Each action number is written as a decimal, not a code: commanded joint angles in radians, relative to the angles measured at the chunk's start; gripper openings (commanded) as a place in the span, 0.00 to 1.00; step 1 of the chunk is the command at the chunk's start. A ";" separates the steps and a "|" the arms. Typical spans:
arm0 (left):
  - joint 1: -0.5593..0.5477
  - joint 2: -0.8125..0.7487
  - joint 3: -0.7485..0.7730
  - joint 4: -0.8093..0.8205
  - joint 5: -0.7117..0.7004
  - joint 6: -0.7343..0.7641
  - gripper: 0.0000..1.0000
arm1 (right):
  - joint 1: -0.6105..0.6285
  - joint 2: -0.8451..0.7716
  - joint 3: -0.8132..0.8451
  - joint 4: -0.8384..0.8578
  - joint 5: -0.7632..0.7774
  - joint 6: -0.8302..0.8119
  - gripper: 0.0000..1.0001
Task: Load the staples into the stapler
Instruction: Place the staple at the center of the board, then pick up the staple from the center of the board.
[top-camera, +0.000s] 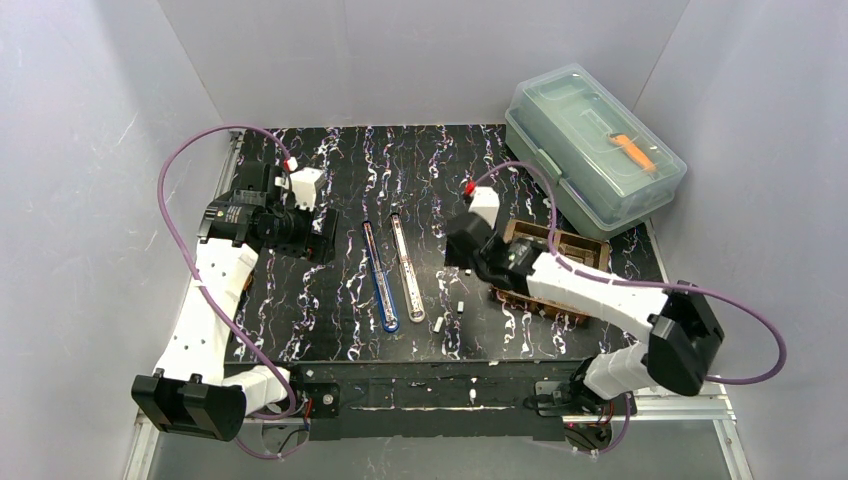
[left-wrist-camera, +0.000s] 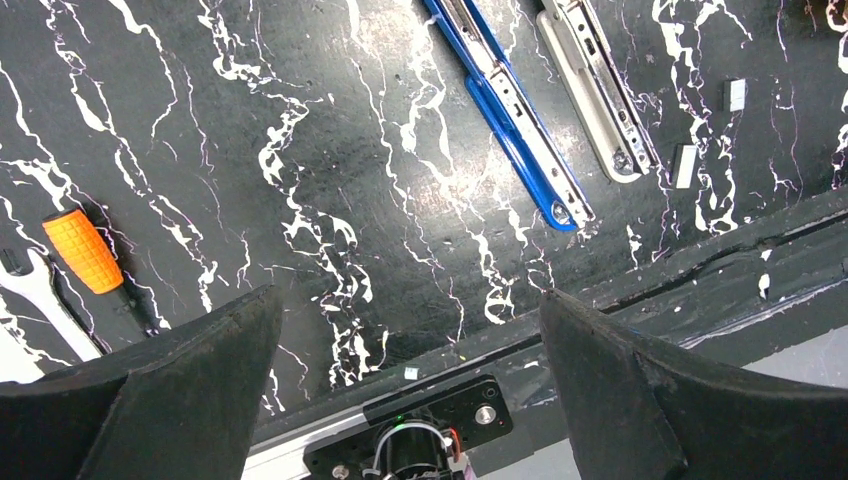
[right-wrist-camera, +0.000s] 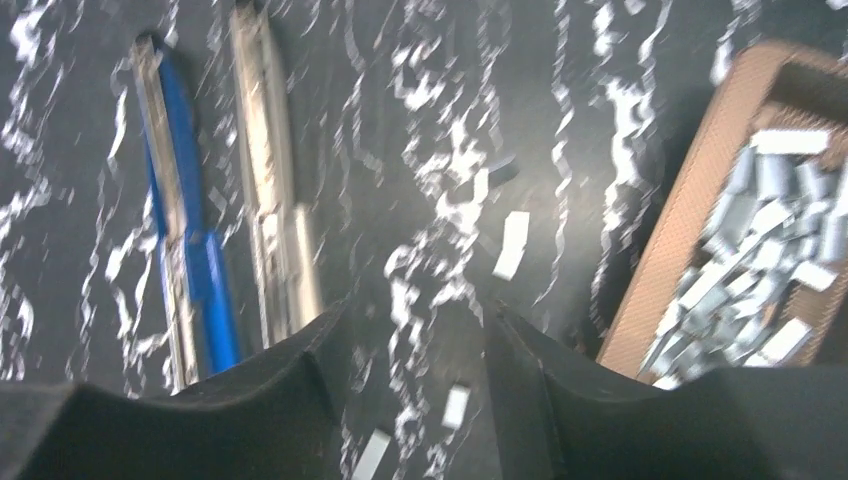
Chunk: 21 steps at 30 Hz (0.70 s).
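Note:
Two staplers lie opened flat side by side mid-table, a blue one (top-camera: 383, 288) (left-wrist-camera: 515, 110) (right-wrist-camera: 195, 260) and a white one (top-camera: 407, 268) (left-wrist-camera: 600, 90) (right-wrist-camera: 275, 220). A brown tray (top-camera: 590, 247) (right-wrist-camera: 670, 240) holds a heap of silvery staples (right-wrist-camera: 770, 230); my right arm covers most of it in the top view. Loose staple strips (top-camera: 462, 303) (right-wrist-camera: 511, 245) (left-wrist-camera: 685, 165) lie between the staplers and the tray. My right gripper (top-camera: 460, 258) (right-wrist-camera: 415, 340) is open and empty, low over these loose strips. My left gripper (top-camera: 320, 240) (left-wrist-camera: 410, 320) is wide open and empty, left of the staplers.
A clear lidded plastic box (top-camera: 595, 150) with an orange tool inside stands at the back right. An orange-handled screwdriver (left-wrist-camera: 85, 250) and a white wrench (left-wrist-camera: 40, 300) lie near the left gripper. The table's front edge and rail (left-wrist-camera: 440, 400) run below the left gripper.

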 joint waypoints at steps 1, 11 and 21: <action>0.004 -0.024 0.025 -0.038 0.019 -0.007 0.99 | 0.139 -0.034 -0.112 -0.083 0.026 0.134 0.54; 0.003 -0.036 0.014 -0.040 -0.004 0.001 0.99 | 0.251 0.018 -0.221 -0.069 0.019 0.272 0.51; 0.003 -0.030 0.022 -0.044 -0.015 0.010 0.99 | 0.220 0.091 -0.222 0.002 0.027 0.235 0.45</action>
